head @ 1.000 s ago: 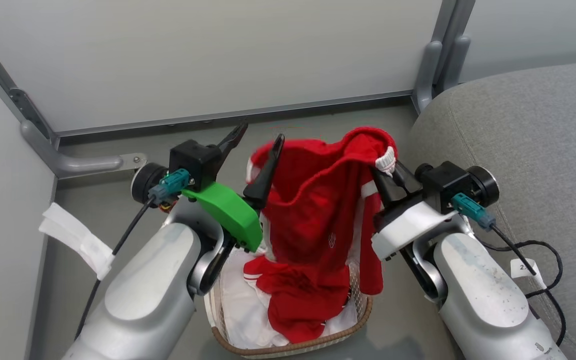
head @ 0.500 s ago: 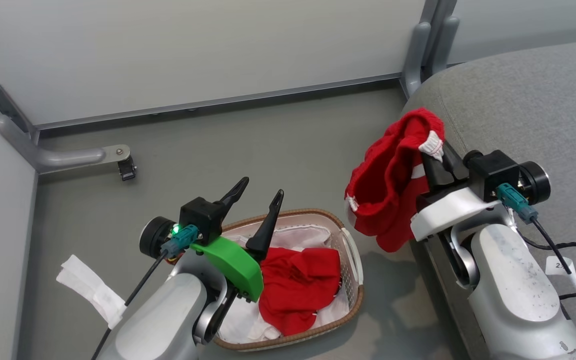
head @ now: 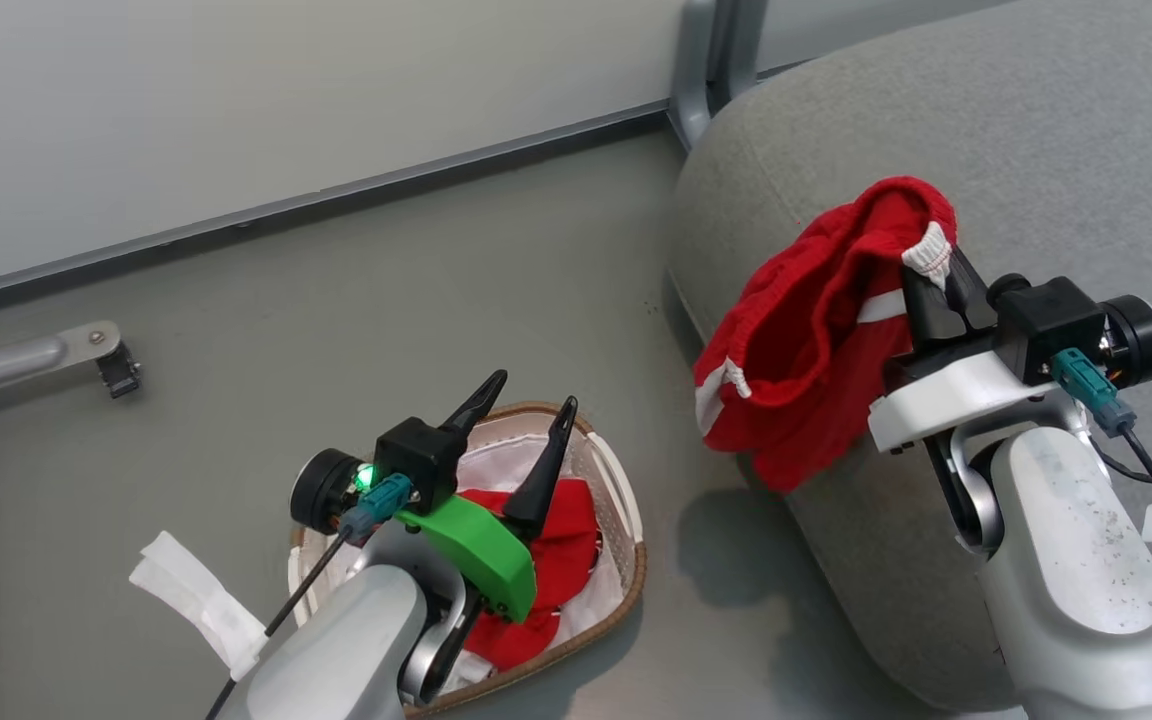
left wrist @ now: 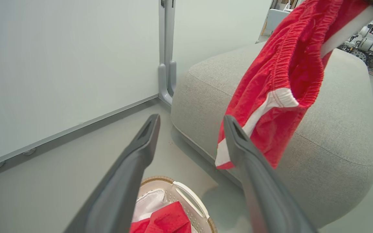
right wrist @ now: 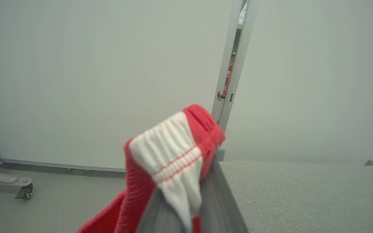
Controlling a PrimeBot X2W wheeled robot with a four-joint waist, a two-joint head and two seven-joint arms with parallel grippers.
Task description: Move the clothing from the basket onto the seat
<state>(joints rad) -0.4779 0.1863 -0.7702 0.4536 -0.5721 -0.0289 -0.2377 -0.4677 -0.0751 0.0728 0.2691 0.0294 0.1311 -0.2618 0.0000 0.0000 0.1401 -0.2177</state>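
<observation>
At the right of the head view, the right gripper (head: 933, 268) is clamped on the waistband of 1 red garment (head: 806, 340), which hangs at the edge of the seat (head: 986, 130), not yet laid on it. Lower centre, the 2nd garment (head: 571, 540) lies in the basket (head: 639, 575) under the left gripper (head: 533, 392), whose fingers are apart and empty. The cloth looks light, limp and unbreakable. Pinch a bunched fold or the elastic.

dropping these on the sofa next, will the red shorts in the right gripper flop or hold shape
Likely floppy: the red white-striped fabric shorts hang in folds from the right gripper. Probably light: one waistband pinch carries them. Might slide off the rounded edge of the grey upholstered seat.
</observation>
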